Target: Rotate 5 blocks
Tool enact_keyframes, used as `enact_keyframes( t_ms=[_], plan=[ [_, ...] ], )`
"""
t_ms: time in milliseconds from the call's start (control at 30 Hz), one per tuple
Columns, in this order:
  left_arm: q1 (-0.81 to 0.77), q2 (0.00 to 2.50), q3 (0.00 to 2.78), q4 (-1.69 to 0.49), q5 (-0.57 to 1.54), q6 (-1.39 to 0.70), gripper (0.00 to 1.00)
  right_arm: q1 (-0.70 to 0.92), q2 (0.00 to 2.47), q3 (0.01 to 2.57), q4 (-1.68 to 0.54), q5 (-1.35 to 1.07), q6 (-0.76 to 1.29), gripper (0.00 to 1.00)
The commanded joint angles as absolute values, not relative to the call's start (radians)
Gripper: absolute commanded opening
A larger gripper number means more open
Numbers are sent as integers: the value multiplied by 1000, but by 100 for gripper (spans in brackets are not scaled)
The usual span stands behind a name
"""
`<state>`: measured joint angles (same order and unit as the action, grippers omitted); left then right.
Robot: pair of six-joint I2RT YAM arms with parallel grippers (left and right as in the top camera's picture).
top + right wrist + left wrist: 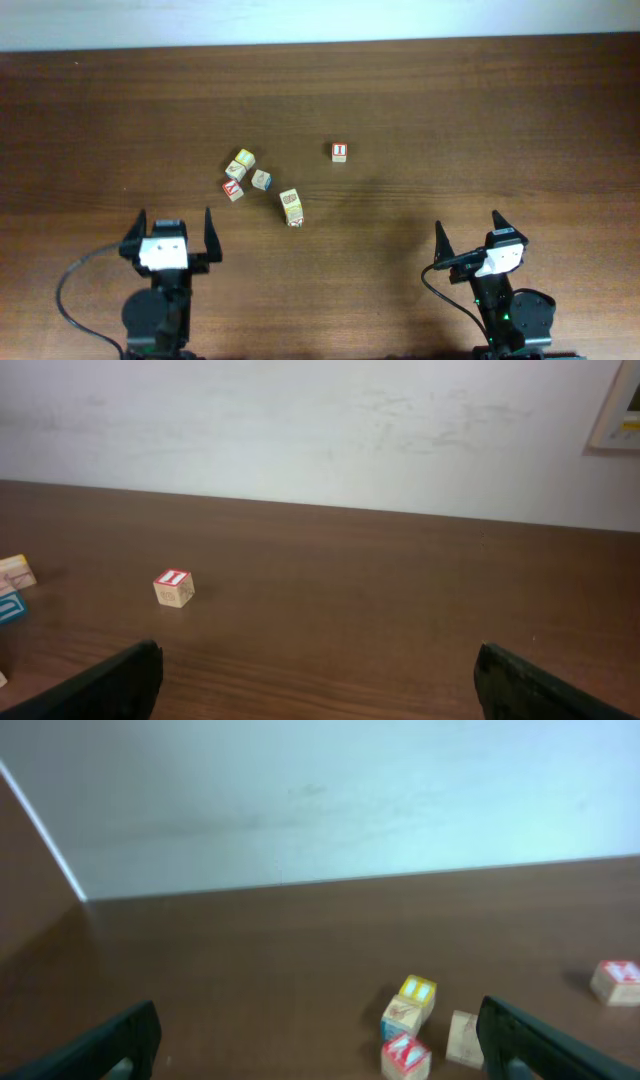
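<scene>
The overhead camera looks straight down from high up on the whole counter (480,110), while both wrist cameras sit low by its near edge facing the far wall (350,800), the left nearer the blocks (417,995), the right nearer the red cube (173,587), which all three views show.

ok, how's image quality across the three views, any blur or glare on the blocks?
Overhead: even light, no glare, but the blocks are small, prints barely readable. Left wrist: soft focus throughout, block faces smeared, wall bluish. Right wrist: crisper; the red-faced cube shows its mark clearly.
</scene>
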<state>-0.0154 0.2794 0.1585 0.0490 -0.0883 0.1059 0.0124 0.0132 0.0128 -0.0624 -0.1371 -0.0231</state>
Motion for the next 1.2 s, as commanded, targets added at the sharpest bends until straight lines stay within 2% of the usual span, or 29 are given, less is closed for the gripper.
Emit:
enact_keyframes(
  t_ms=[0,100,1167],
  plan=[
    [3,142,33,51,-95,131,99,6,6,6,-65,-143,-22,99],
    [3,57,9,-76,-94,133,99,6,6,6,-65,-143,-22,98],
    [1,6,9,-76,-83,133,99,6,6,6,-65,-143,-22,99]
  ],
)
